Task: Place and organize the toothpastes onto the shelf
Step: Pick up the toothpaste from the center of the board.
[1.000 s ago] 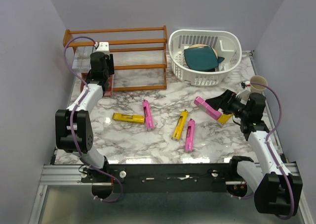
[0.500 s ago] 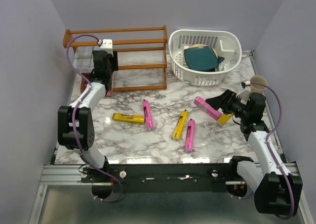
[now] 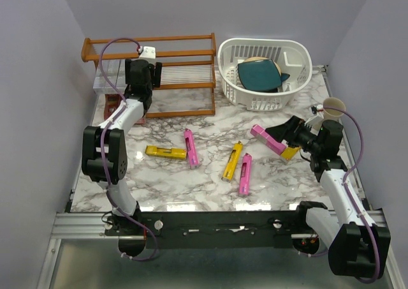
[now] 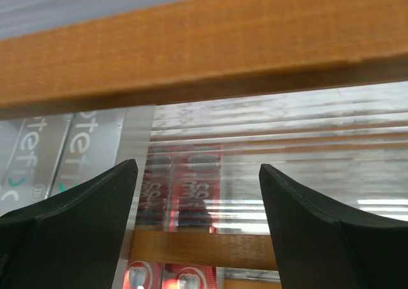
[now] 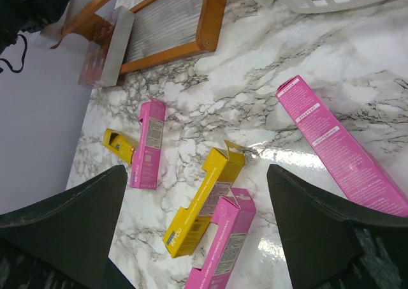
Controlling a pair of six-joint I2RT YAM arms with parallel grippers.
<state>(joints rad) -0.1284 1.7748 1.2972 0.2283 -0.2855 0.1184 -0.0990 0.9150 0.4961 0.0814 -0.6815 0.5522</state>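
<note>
Where the left arm stretches to the upper left of the overhead view, the left pincer (image 3: 150,73) is up against the front of the wooden shelf (image 3: 185,39), level with its upper tier. In the left wrist view its dark fingers (image 4: 76,225) stand wide apart, with nothing between them and nothing gripped. Beyond the gap an orange-brown rail crosses the top of the frame. Under it run the clear slats (image 4: 287,142), with silver-grey cartons (image 4: 70,152) lying at the left and red cartons (image 4: 185,187) showing through the slats lower down.

The right pincer (image 3: 294,133) hangs at the right of the overhead view over the marbled counter (image 3: 166,184). In the right wrist view its jaws are spread fully and hold nothing. The slanted pink carton (image 3: 268,139) lies near it on the left, and the tucked yellow carton (image 3: 291,152) pokes out from beneath it.

Four more toothpastes lie loose in the middle of the counter. The centre yellow carton (image 3: 232,161) and centre pink carton (image 3: 245,173) lie just beside each other. Left of them, the left yellow carton (image 3: 165,152) has one end against the left pink carton (image 3: 190,147).

A white slotted basket (image 3: 262,41) stands at the upper right, just beside the shelf's right end, with a dark teal item inside.
</note>
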